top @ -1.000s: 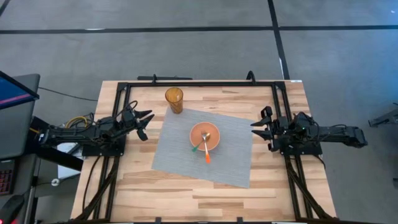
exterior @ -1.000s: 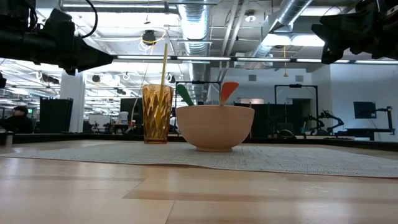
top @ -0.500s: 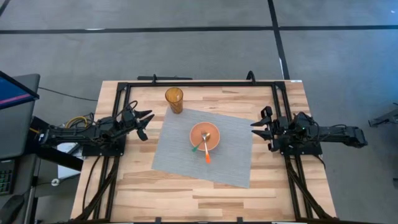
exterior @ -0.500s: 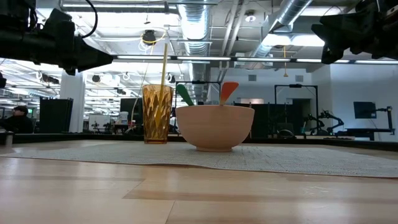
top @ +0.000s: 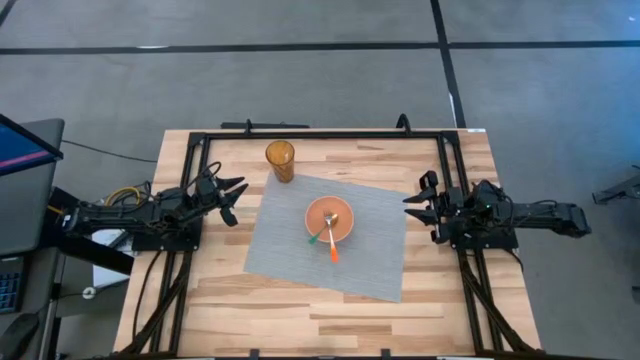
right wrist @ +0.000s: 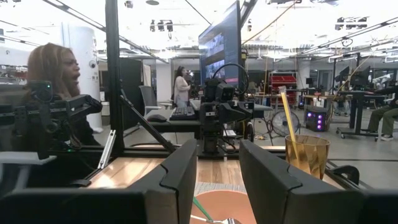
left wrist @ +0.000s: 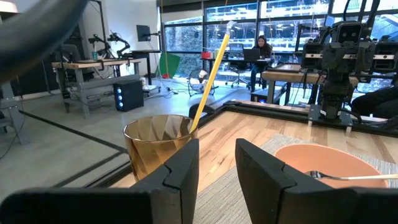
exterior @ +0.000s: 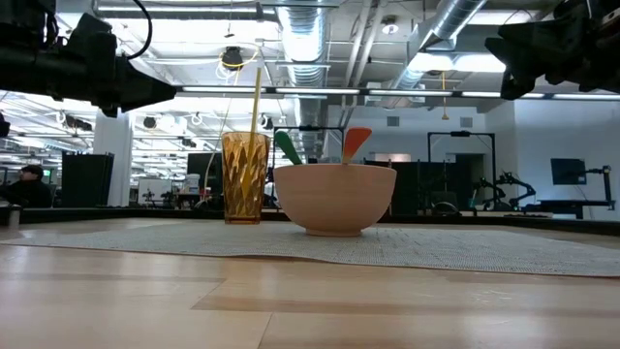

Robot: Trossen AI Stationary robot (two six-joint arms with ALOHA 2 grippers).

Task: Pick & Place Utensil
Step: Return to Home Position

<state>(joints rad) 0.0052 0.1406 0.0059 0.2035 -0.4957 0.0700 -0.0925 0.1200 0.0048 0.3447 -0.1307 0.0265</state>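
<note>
An orange bowl [top: 329,219] sits on a grey placemat [top: 370,260] at the table's middle. Two utensils lean in it, their heads inside: one with a green handle [top: 314,239] and one with an orange handle [top: 333,252]. Both handle tips stick up over the rim in the low view [exterior: 288,148]. An amber cup [top: 280,159] with a yellow straw [left wrist: 210,66] stands at the mat's far left corner. My left gripper [top: 235,198] is open at the table's left. My right gripper [top: 418,203] is open at the table's right. Both are empty.
A black metal frame [top: 330,132] runs round the table's far edge and sides. Bare wood lies along the near edge [top: 320,320]. A monitor [top: 25,160] stands off the table's left. People sit in the room beyond the table [right wrist: 59,81].
</note>
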